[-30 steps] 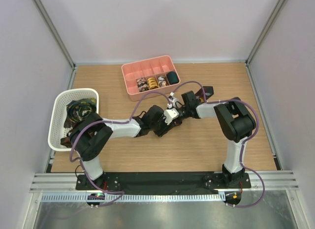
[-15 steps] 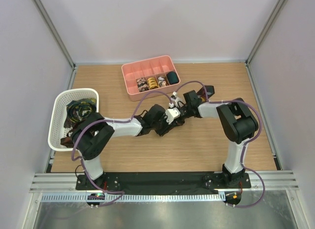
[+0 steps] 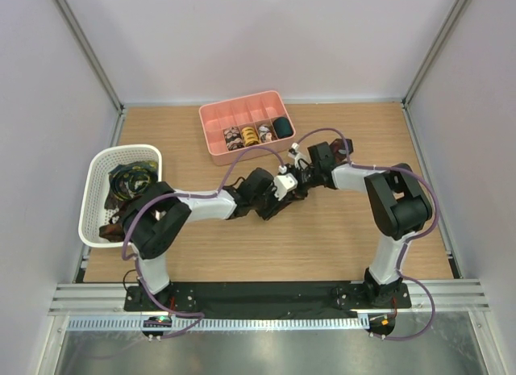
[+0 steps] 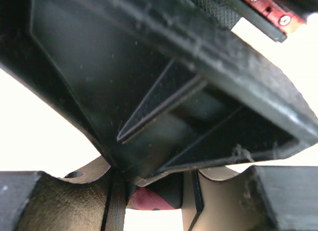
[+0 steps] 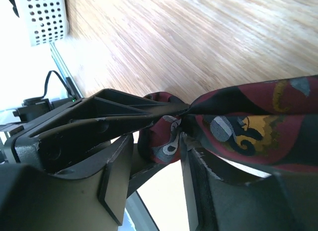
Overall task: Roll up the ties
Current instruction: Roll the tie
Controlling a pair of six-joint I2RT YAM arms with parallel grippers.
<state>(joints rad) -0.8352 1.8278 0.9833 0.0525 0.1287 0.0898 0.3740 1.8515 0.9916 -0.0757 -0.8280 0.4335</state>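
A dark red tie with grey and yellow prints [image 5: 248, 116] runs across the right wrist view and bunches into a small fold between my right gripper's [image 5: 159, 156] fingers. My left gripper [image 3: 286, 193] meets my right gripper [image 3: 297, 181] above the table's middle, fingers interlocked. One left finger [image 5: 99, 116] presses on the tie at the bunch. In the left wrist view a red piece of the tie [image 4: 154, 198] sits between my left gripper's [image 4: 154, 191] fingers, and the right gripper's body fills the rest. My left gripper is shut on this tie, and my right gripper is still closing.
The pink divided tray [image 3: 242, 117] stands at the back with several coiled ties [image 3: 250, 135] in its front compartments. The white mesh basket [image 3: 97, 189] at the left holds more loose ties [image 3: 129, 181]. Its corner shows in the right wrist view [image 5: 44, 15].
Both grippers, still joined on the tie, have shifted a little to the right and toward the back. The right forearm has swung outward to the right.
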